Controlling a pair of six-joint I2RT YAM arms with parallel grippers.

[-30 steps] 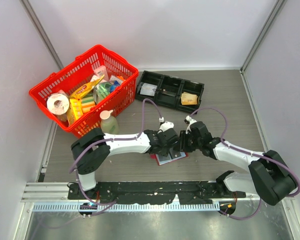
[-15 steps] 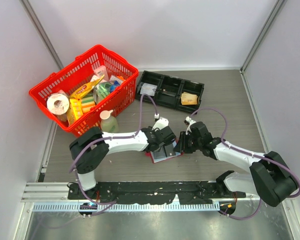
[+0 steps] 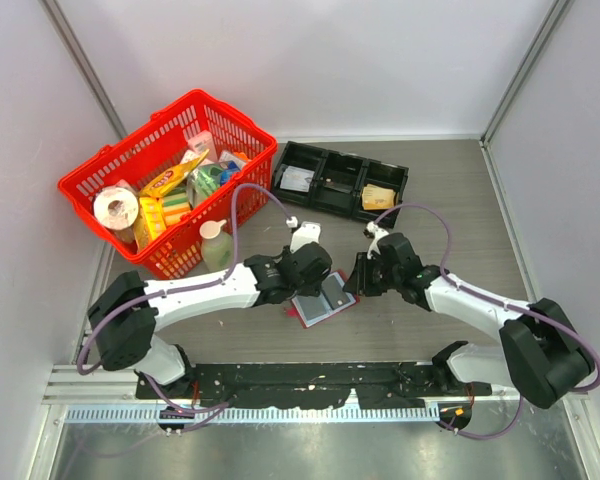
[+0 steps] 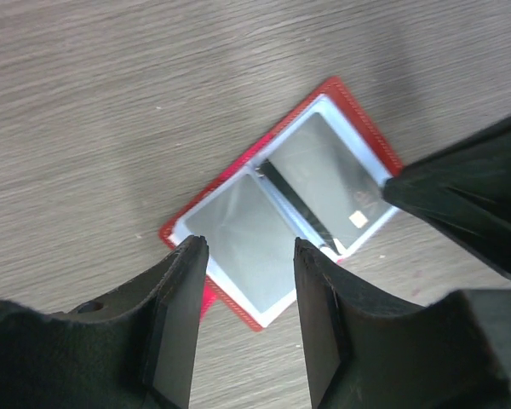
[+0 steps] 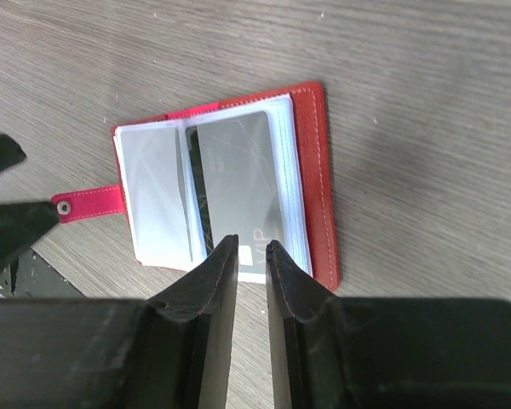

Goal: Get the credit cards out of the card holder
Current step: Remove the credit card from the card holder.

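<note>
The red card holder (image 5: 311, 170) is shown lying open and flat on the wooden table (image 3: 450, 200), near the front edge and between the two grippers. Its clear sleeves are turned upward and its snap tab (image 5: 85, 204) is stretched out to one side. A grey credit card (image 5: 234, 170) is seen in one sleeve, a dark strip showing beside the holder's middle fold.

The right gripper (image 5: 251, 244) is held low over that sleeve, its jaws set only narrowly apart. Nothing is seen clamped between them, and whether the fingertips touch the card cannot be told. The left gripper (image 4: 249, 247) is poised above the opposite half of the holder with its jaws moderately wide and nothing held between them.

Farther back, a black tray (image 3: 345, 158) with three compartments is set on the table, with a tan wad of paper (image 3: 377, 197) in its right compartment. To the left, a red basket (image 3: 235, 195) is filled with groceries, and a soap bottle (image 3: 218, 245) is stood just beside its near wall.
</note>
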